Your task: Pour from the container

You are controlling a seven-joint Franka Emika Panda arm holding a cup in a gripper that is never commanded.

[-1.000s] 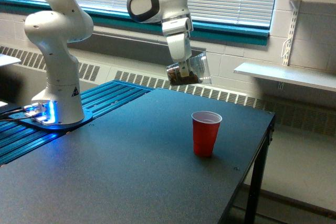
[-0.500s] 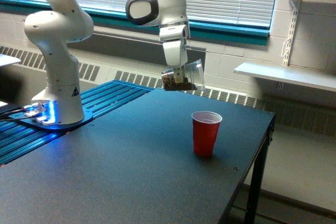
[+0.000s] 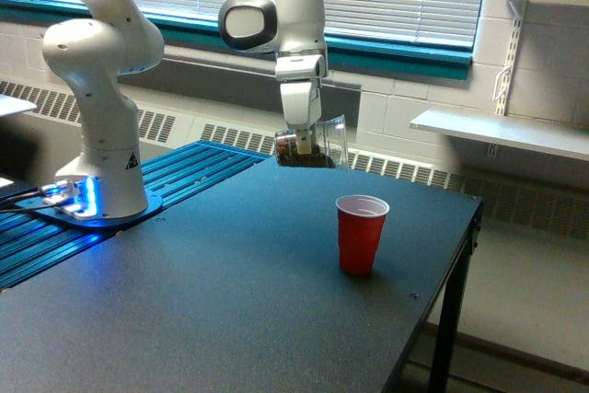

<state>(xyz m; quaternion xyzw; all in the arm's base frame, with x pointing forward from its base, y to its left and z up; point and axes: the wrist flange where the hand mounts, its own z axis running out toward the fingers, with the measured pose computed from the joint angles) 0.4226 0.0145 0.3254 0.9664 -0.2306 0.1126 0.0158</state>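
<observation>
The tool is gripping the clear cup, closed on it and tipping it sideways above the table. The cup is hanging at ten o'clock from the red cup, well apart, brown bits showing inside.

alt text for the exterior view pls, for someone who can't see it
A white robot arm's gripper holds a clear plastic cup of brown granules in the air, tilted, above a dark table. An upright red cup stands on the table, lower and toward the exterior view's right of the held cup.
</observation>
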